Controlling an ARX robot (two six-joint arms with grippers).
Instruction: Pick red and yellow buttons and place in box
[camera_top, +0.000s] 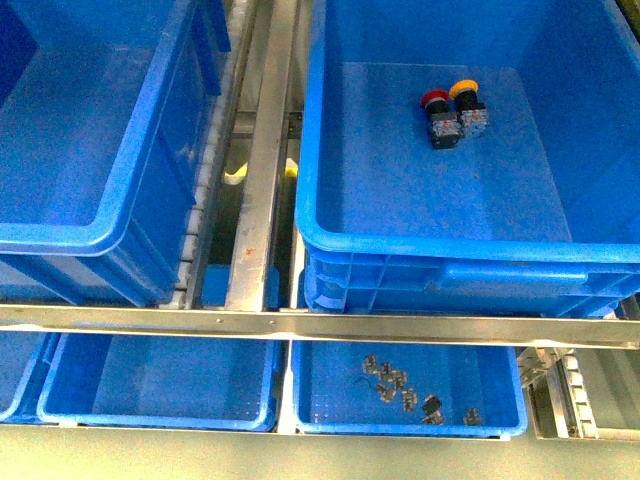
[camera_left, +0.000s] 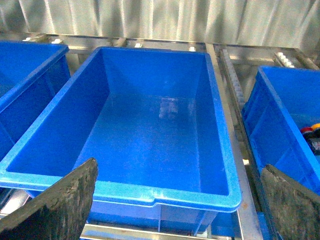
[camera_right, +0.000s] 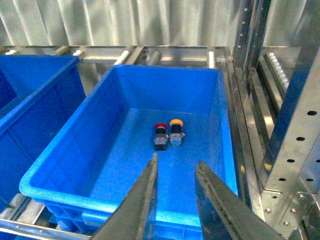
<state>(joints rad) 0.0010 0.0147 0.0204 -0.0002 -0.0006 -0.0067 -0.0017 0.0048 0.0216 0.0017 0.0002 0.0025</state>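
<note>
A: where are the buttons?
B: red button (camera_top: 434, 99) and yellow button (camera_top: 465, 92) lie touching, side by side, in the right box (camera_top: 330, 150).
A: jaws?
B: right gripper (camera_right: 175, 197) slightly parted, left gripper (camera_left: 175, 200) spread wide, both hold nothing.

Two deep bins stand side by side on a roller rack: the right box (camera_top: 440, 240) and, to its left, a second bin (camera_top: 110, 215), with a metal rail (camera_top: 262, 150) running near to far between them. In the right box two buttons (camera_top: 452, 112) lie touching each other toward its far side, one (camera_top: 437, 108) left of the other (camera_top: 468, 100). A cross bar (camera_top: 320, 326) spans the near edge of both bins. Below and nearer sit two shallow trays: the left tray (camera_top: 160, 412) and the right tray (camera_top: 410, 428), which holds a scatter of small parts (camera_top: 400, 385).
</note>
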